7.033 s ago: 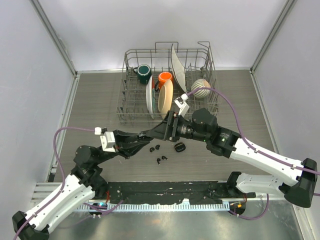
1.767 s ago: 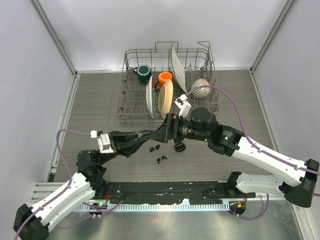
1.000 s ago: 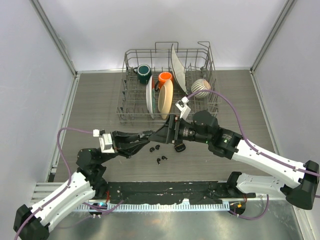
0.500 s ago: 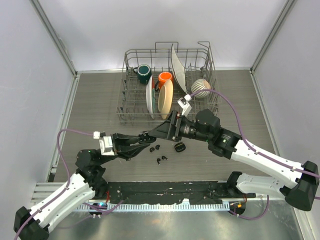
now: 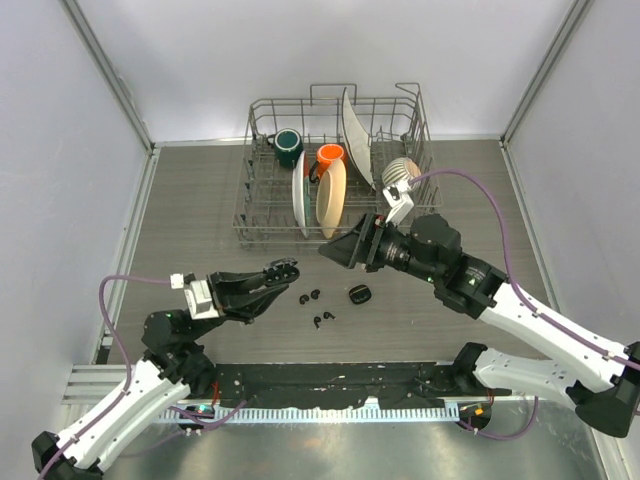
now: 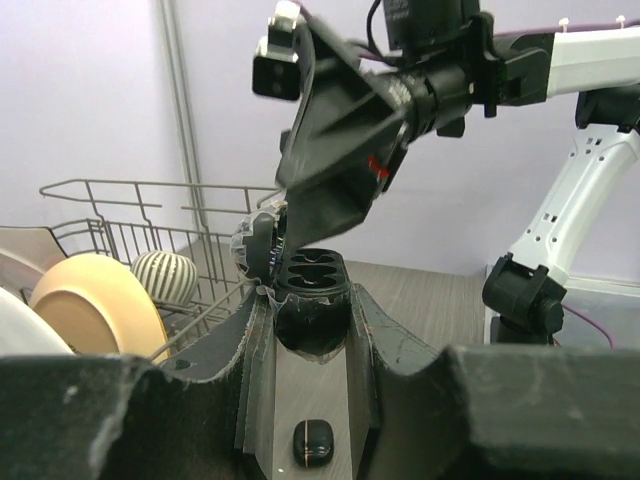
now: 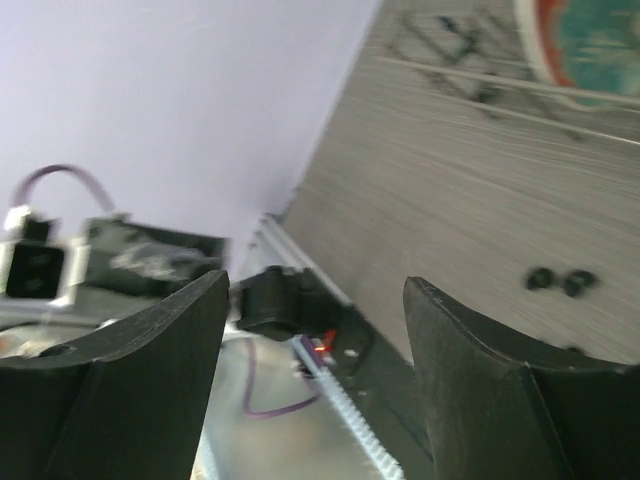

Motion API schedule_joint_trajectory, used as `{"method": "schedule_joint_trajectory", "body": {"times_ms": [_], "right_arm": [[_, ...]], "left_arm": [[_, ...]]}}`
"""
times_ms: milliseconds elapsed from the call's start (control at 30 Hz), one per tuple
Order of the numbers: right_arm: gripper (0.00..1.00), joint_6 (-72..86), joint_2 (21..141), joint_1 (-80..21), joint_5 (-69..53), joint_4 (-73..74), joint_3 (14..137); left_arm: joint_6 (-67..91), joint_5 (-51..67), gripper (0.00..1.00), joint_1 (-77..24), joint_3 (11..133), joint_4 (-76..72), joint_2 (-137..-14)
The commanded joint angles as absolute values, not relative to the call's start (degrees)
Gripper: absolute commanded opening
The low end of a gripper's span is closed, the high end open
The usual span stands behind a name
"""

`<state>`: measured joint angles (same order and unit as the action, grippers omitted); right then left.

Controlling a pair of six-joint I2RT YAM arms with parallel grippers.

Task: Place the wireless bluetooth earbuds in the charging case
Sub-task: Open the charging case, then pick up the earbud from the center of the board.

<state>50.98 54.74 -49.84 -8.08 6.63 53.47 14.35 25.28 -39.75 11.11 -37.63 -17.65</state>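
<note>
— Why's the left pincer (image 6: 310, 300) holding that small black oval charging case (image 6: 312, 272) up in the air?

— To present it, I'd say. It's clamped by its sides, raised on the near side of the wire dish rack (image 5: 290, 100). The lid is swung back, the two wells face up toward the right pincer (image 7: 315, 282), and the short axis spans finger to finger.

— And the right one?

— Spread wide, nothing in it. The tiny black stemmed earbuds (image 5: 315, 294) lie loose on the grey wood-grain surface (image 5: 200, 200), near side of the rack too. I can't tell which way their stems point.

Grey wood table (image 5: 190, 200): dish rack (image 5: 262, 218), seemingly four earbuds (image 5: 315, 295), black oval object (image 5: 358, 293).
</note>
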Motion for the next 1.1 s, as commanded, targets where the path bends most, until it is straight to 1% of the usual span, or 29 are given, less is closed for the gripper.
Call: {"method": "schedule_joint_trajectory", "body": {"times_ms": [0, 100, 200, 267, 300, 367, 400, 500, 700, 833, 1067], "right_arm": [[0.74, 39.1, 56.2, -49.1, 2.3, 17.5, 53.4], [0.70, 34.7, 59.4, -49.1, 5.4, 19.2, 51.9], [0.60, 36.2, 64.4, -49.0, 7.0, 19.7, 51.7], [0.53, 37.9, 68.0, -49.0, 4.2, 19.3, 52.1], [0.52, 38.7, 71.4, -49.0, 3.1, 18.3, 52.3], [0.48, 41.3, 74.6, -49.1, 1.2, 17.1, 52.1], [0.45, 42.9, 76.4, -49.7, 1.1, 14.3, 51.6], [0.42, 44.2, 78.9, -50.5, 0.8, 9.1, 49.7], [0.41, 45.0, 86.0, -54.2, 3.9, 9.4, 53.6], [0.39, 45.5, 91.2, -56.2, 5.4, 8.5, 56.1], [0.38, 45.4, 95.4, -57.9, 8.9, 7.9, 58.4]], "left_arm": [[13.9, 23.1, 0.00, -40.0, 11.0, -37.2, -15.1], [14.2, 23.2, 0.00, -39.9, 10.3, -37.5, -13.5], [14.2, 23.1, 0.00, -39.9, 9.3, -37.6, -12.2], [14.3, 22.8, 0.00, -40.0, 8.7, -37.0, -11.1], [14.3, 22.6, 0.00, -39.9, 8.6, -36.6, -10.6], [14.3, 22.0, 0.00, -39.9, 8.3, -35.2, -9.1], [14.1, 21.7, 0.00, -39.9, 8.3, -34.7, -8.4], [13.1, 20.4, 0.00, -39.9, 8.7, -31.8, -5.5], [12.2, 18.3, 0.00, -39.9, 9.2, -26.3, -0.7], [12.0, 18.2, 0.00, -40.0, 9.8, -24.1, -0.7], [11.8, 18.3, 0.00, -39.9, 10.4, -23.0, -0.6]]}}
